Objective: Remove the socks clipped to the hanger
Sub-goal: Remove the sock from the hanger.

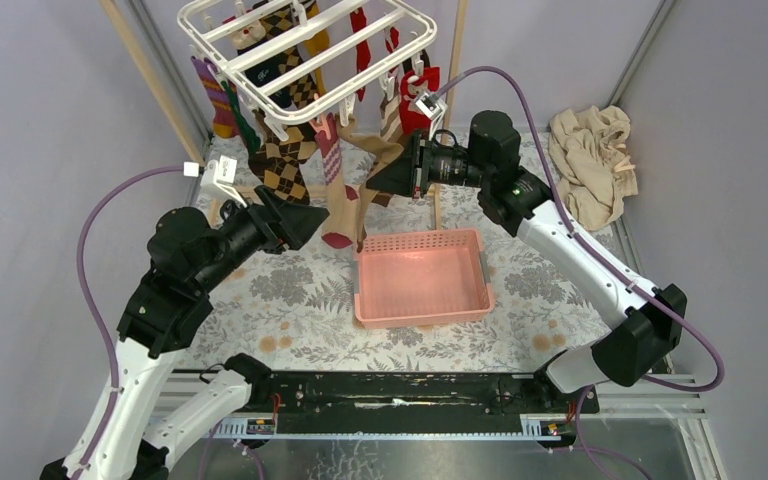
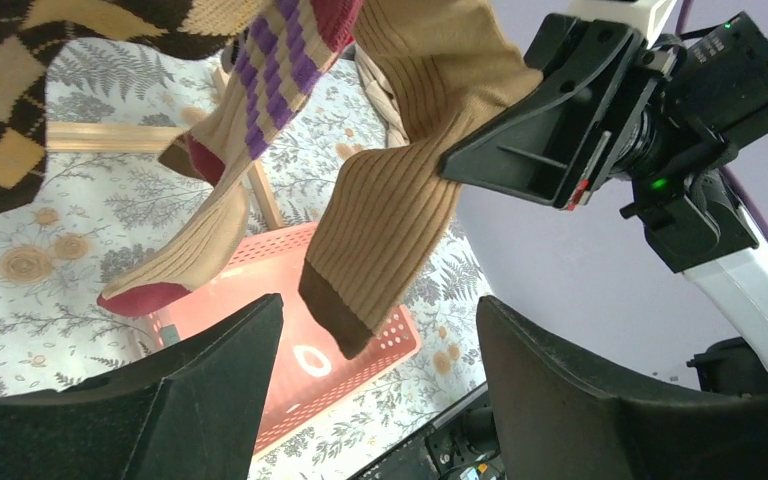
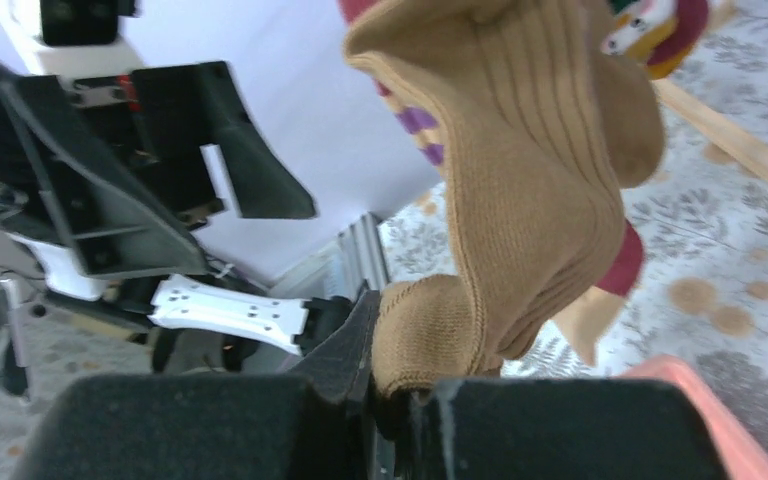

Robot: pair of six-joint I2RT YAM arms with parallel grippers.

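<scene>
Seen from above, the hanger hangs over the far worktop, its socks dangling. The right jaws clench a tan sock above the pink basket.

The left wrist view shows the left jaws released, just below that sock.

The right wrist view confirms the pinch low on it. A steady downward pull should free it from its clip.

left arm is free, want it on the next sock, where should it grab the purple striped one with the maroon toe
Probably mid-length on the striped sock, below its purple bands: there it hangs free and narrow. Come level from the left, where the open left end effector faces it, clear of the ribbed tan sock pinched in the right end effector.
</scene>
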